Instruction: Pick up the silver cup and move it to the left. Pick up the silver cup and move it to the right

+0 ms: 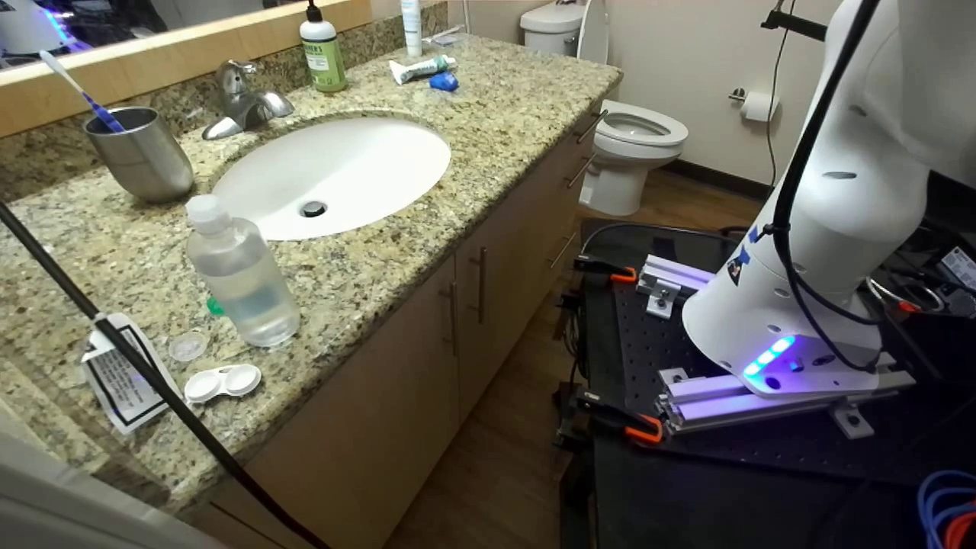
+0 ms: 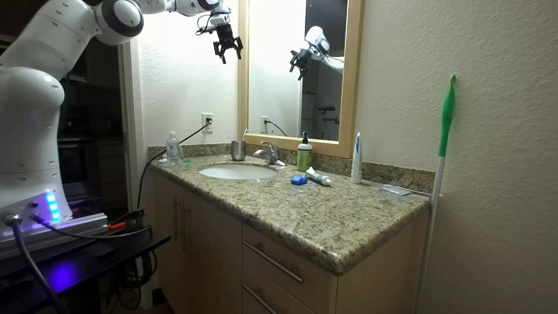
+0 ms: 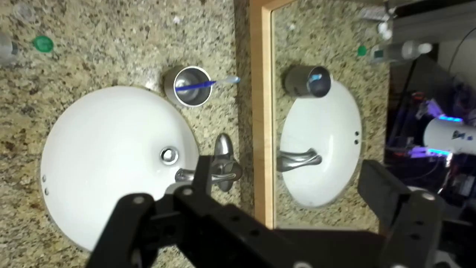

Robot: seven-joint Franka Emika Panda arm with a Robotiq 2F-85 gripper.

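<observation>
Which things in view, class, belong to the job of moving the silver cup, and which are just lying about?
Part of the job:
silver cup
end effector, open, away from the cup

Not part of it:
toothbrush, though it leans in the cup and would likely ride along
clear bottle
green soap bottle
white-and-teal tube
small blue object
white lens case
green disc

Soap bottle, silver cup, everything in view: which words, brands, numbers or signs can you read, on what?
"ER'S": end of a word on the soap bottle; smaller print unreadable.
Printed packet and white label, in an exterior view: too small.
Toothpaste tube, upright tube, robot arm markings: blurred.
Silver cup: none readable.
</observation>
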